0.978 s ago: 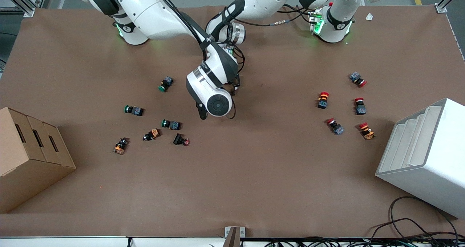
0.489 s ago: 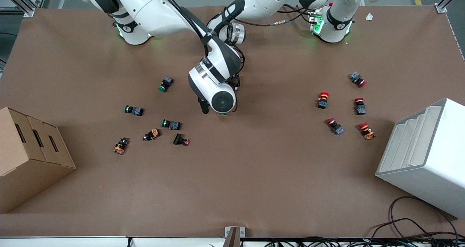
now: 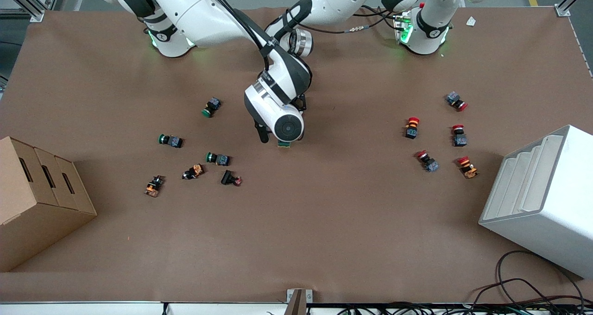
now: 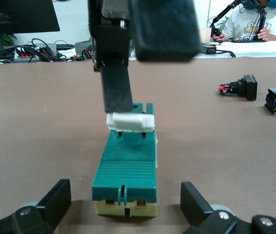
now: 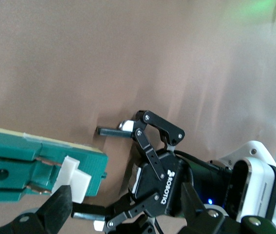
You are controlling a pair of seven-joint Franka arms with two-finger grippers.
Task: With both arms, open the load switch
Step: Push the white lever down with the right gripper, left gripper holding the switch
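The load switch point(image 3: 284, 144) is a dark-green block on a cream base, lying mid-table and mostly hidden under the right arm's wrist. In the left wrist view the load switch point(image 4: 125, 165) points away from my left gripper point(image 4: 125, 207). That gripper is open, with a finger on each side of the block's end and a gap on both sides. The white lever point(image 4: 130, 122) stands near that same end. A black finger point(image 4: 117, 87) of the right gripper presses down on it. My right gripper point(image 5: 128, 212) is open, one fingertip beside the lever point(image 5: 73, 184).
Several green and orange push buttons point(image 3: 217, 158) lie toward the right arm's end, and several red ones point(image 3: 411, 127) toward the left arm's end. A cardboard box point(image 3: 37, 199) and a white rack point(image 3: 542, 199) stand at the table's ends. Cables point(image 3: 519, 287) lie at the front edge.
The right arm's wrist has shifted a little toward the left arm's end. The switch's end now shows beneath it. The left arm has stayed in place.
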